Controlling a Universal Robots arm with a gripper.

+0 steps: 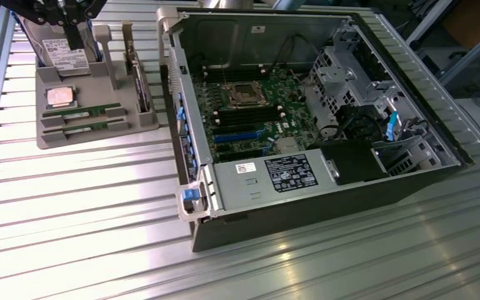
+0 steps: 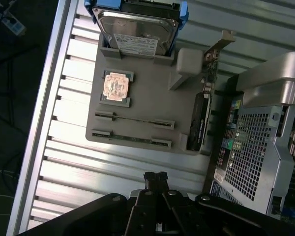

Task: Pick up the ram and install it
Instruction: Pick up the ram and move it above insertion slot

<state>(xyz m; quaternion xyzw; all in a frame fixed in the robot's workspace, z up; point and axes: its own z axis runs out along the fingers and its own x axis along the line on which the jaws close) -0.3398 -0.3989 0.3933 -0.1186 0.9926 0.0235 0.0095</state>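
Black two-finger gripper (image 2: 156,177) hangs empty near the grey moulded tray (image 2: 152,98), jaws pressed together. One long, slim green ram stick (image 2: 135,119) stands on edge in a slot there, beside its twin (image 2: 132,138). Likely light, stiff and fragile; best pinched across its faces mid-length.

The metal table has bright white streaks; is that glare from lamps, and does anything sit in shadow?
Exterior view: yes, light glares off the ribbed table, strongest in the foreground; the computer case interior looks dim. Wrist view: glare whitens the slats beside the gray tray, while the claw is a dark silhouette.
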